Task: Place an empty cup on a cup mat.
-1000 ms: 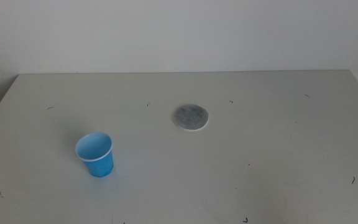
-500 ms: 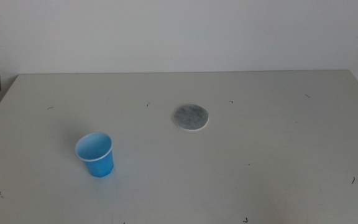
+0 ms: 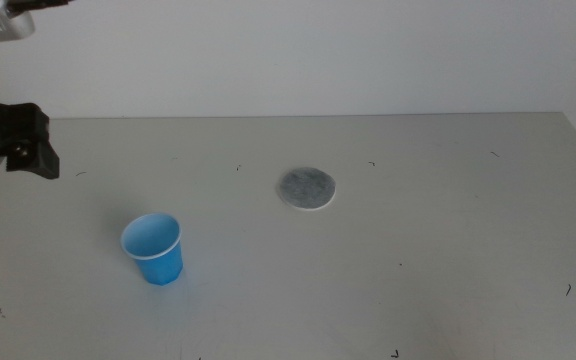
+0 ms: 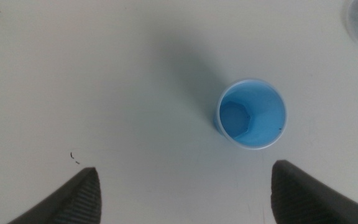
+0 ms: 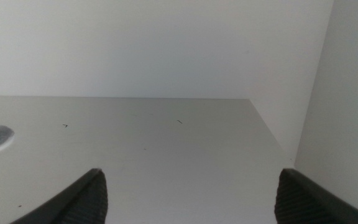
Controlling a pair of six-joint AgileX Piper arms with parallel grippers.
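Change since earlier frames: the left arm (image 3: pixel 13 140) has entered the middle view at the far left corner of the worktop, further in than half a second ago, when only a dark tip showed at the edge. Cup and mat have not moved.

Worktop (image 3: pixel 448 230): pale grey, flat, small dark specks scattered over it; white wall behind.

Left arm: dark, with cabling, above the worktop's far left corner, a pale camera housing above it. It is well apart from the cup.

Left gripper (image 4: pixel 185 193): looks down at a slant towards the cup. Jaws spread wide apart, nothing between them; the cup lies beyond the tips, closer to one jaw than the other, untouched.

Right gripper (image 5: pixel 188 193): not seen in the middle view. Jaws spread wide, holding nothing; its view takes in bare worktop, the right far corner and a sliver of the mat.

Mat (image 3: pixel 306 188): round grey disc with white edge, lying flat near the worktop's centre, slightly toward the far edge. Nothing rests on it.

Cup (image 3: pixel 153 248): bright blue, thin white rim, standing upright on its narrow base in the left near part of the worktop, well apart from the mat. Long axis vertical, mouth pointing up. The left wrist view shows its lighter blue inside empty.
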